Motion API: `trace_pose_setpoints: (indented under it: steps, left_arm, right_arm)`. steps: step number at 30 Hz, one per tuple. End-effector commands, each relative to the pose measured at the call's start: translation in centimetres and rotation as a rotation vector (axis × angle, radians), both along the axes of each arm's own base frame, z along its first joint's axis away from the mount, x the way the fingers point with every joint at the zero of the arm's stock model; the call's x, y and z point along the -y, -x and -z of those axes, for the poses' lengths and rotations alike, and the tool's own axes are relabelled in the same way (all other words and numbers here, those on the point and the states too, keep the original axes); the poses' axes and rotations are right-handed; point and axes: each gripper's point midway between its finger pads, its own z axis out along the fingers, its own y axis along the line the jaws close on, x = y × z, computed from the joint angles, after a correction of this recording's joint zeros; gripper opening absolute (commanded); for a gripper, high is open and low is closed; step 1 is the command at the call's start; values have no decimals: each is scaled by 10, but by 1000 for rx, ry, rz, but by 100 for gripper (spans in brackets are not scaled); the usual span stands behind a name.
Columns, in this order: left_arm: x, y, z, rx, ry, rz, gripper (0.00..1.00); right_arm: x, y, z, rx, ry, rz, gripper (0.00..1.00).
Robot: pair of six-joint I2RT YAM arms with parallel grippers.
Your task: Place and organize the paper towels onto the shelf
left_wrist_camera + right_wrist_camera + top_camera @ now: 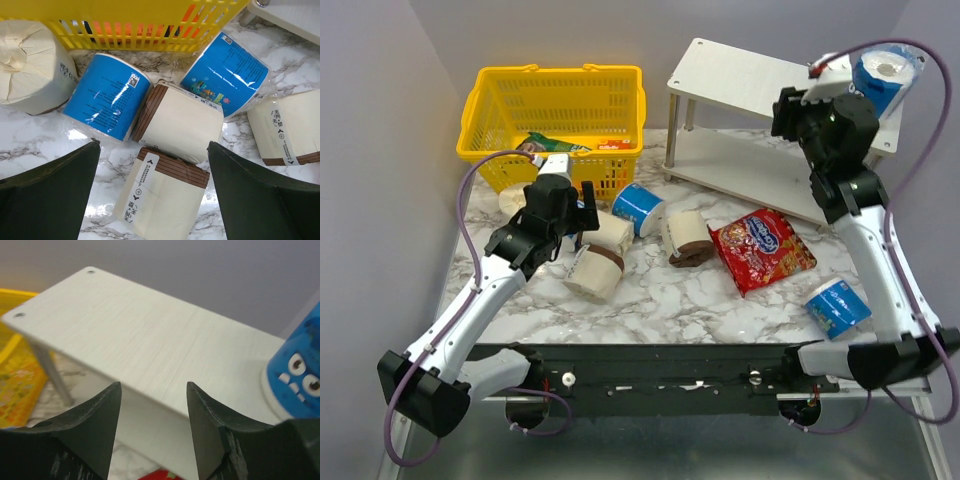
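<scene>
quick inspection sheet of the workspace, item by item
surface: marble table, things scattered across it
job's things: one blue roll upright on the shelf top; seven more rolls on the table
clutter: red snack bag on the table; yellow basket with packets inside
grippers: left gripper jaws open above a cream roll; right gripper jaws open over the shelf top, empty
cables: purple cables loop along both arms
surroundings: grey walls
</scene>
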Motion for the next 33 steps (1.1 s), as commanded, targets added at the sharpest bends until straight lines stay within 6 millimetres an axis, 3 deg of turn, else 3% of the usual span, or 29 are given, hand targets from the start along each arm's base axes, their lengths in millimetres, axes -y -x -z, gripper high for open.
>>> trace_pose_setpoints:
  steps: [1,3,4,6,8,13,16,18,23,26,29,33]
  left_arm:
    - [-6,3,-11,50,-14,-6,99]
    - [-5,5,-10,47,-21,7,99]
    - [-4,5,-13,49,-16,12,99]
    - [2,7,-17,52,9,42,99]
    - [6,10,-24,71,36,60,99]
    - [23,16,-22,66,65,122,99]
    - [33,18,-18,45,59,153,99]
    - [39,22,-18,43,53,177,99]
    - [46,27,-13,48,18,193,99]
    - [51,28,-9,33,3,206,99]
    - [53,28,-3,25,-10,206,99]
    - [59,30,3,14,-32,221,99]
  right_arm:
    - [-33,78,57,-181,-237,-193,64]
    - [-34,109,81,-243,-317,-204,65]
    - [-27,134,93,-247,-350,-180,66]
    - [-14,159,117,-307,-445,-90,71]
    - [16,186,141,-335,-476,82,82]
    - [90,228,175,-335,-439,513,90]
    - [118,253,203,-366,-433,720,99]
    - [123,264,218,-362,-478,788,100]
    - [146,289,226,-305,-542,990,100]
    - [137,281,248,-352,-607,1009,100]
    - [142,282,274,-428,-570,1110,100]
    - [146,284,287,-448,-632,1157,100]
